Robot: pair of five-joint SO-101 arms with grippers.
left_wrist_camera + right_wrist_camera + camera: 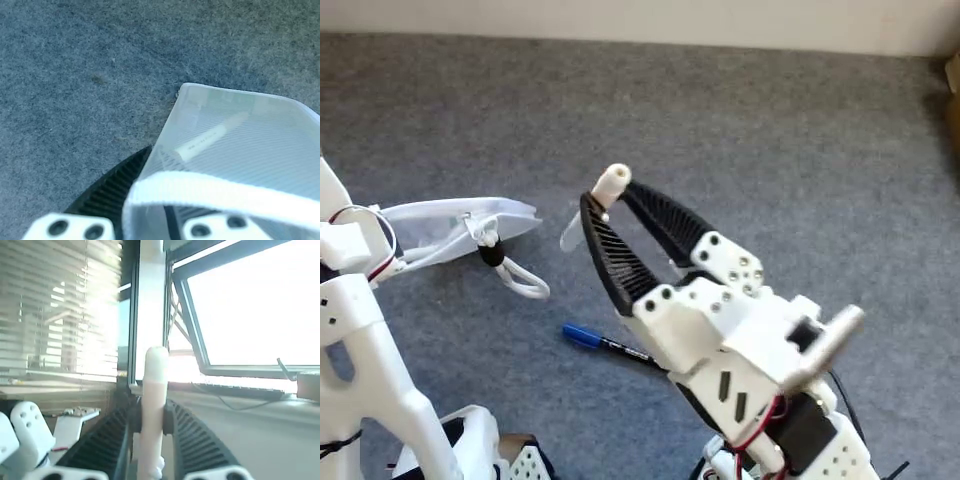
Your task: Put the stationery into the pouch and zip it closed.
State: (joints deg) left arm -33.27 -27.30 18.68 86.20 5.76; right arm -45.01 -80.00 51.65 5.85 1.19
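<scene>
The right pincer is clenched on a white stick, raised over the table. The left pincer grasps the mesh pouch at far left. A blue-capped pen lies near, between the arms.

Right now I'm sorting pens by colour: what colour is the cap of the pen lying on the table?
The cap is blue, clearest in the high view.
</scene>
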